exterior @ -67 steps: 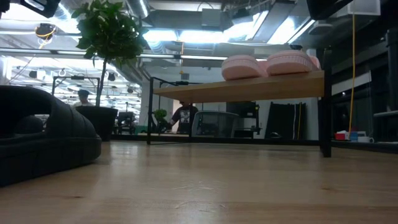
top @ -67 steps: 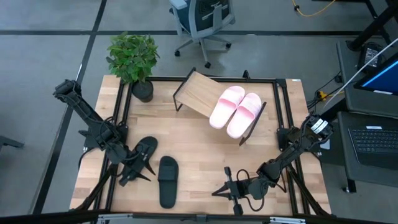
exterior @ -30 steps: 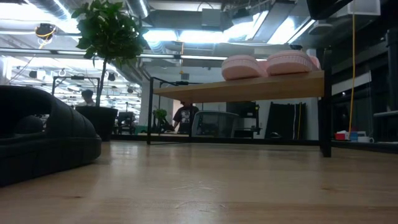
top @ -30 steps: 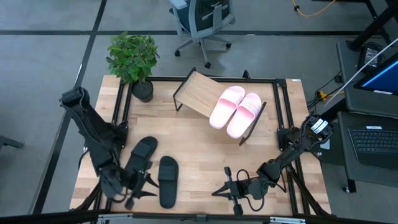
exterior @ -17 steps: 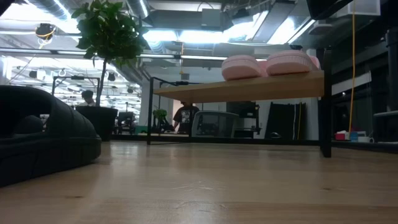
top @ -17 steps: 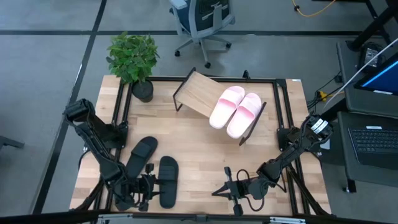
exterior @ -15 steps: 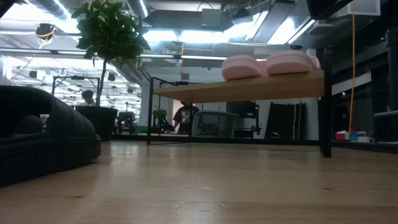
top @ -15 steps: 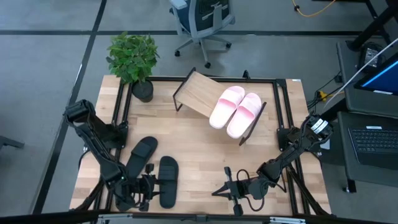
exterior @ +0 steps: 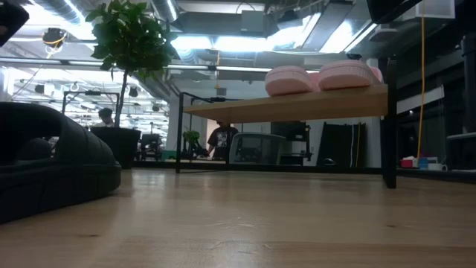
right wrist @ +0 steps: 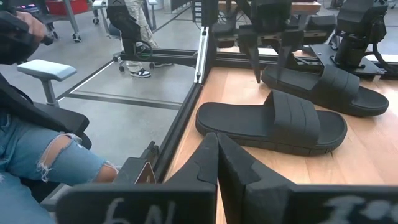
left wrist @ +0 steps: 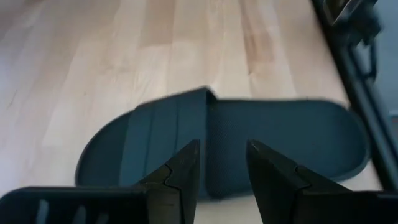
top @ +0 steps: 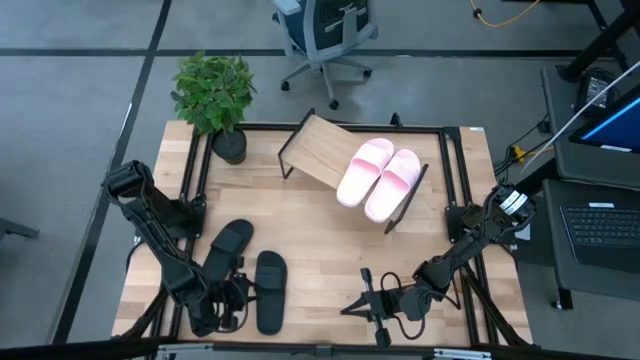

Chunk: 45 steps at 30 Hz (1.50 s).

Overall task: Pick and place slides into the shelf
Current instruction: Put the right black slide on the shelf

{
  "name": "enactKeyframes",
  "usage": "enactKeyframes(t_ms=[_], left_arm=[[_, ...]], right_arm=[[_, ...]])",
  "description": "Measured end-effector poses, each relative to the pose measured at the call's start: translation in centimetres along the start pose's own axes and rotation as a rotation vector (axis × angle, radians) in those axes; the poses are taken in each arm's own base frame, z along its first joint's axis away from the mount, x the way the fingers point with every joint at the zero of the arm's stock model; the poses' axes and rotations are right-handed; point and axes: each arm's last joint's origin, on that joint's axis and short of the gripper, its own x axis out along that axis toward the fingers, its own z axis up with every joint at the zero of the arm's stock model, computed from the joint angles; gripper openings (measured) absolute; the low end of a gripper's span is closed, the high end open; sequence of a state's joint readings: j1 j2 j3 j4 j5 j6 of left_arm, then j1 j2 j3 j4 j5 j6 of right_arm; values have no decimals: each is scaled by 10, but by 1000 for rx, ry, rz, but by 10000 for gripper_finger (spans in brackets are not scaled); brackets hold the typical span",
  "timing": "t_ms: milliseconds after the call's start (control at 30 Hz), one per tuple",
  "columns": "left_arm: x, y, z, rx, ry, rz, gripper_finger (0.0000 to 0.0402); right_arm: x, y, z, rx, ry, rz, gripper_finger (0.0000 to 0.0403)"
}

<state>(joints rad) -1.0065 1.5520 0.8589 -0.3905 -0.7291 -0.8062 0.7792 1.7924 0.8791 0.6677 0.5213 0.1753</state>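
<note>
left jaws [left wrist: 221, 163] parted above a black slide [left wrist: 236, 146], its toe visible; right jaws [right wrist: 217, 163] clenched, empty, over the counter [top: 320, 240] edge.

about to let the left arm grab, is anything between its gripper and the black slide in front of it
Nothing visible. The left gripper is open and points straight at the black slide, with only bare tabletop around it. The second black slide lies beside it, out of the line.
</note>
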Motion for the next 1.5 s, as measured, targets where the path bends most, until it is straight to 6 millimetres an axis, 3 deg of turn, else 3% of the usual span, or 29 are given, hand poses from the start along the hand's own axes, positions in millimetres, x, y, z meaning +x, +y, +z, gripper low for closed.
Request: enactKeyframes(t_ms=[433, 1167, 1500], left_arm=[[3, 13, -7, 87, 98, 79, 121], [6, 7, -1, 115, 135, -45, 121], [17, 21, 0, 107, 153, 26, 121]], right_arm=[[0, 0, 0, 0, 0, 0, 4], [0, 0, -1, -4, 7, -2, 4], [0, 0, -1, -5, 7, -1, 4]])
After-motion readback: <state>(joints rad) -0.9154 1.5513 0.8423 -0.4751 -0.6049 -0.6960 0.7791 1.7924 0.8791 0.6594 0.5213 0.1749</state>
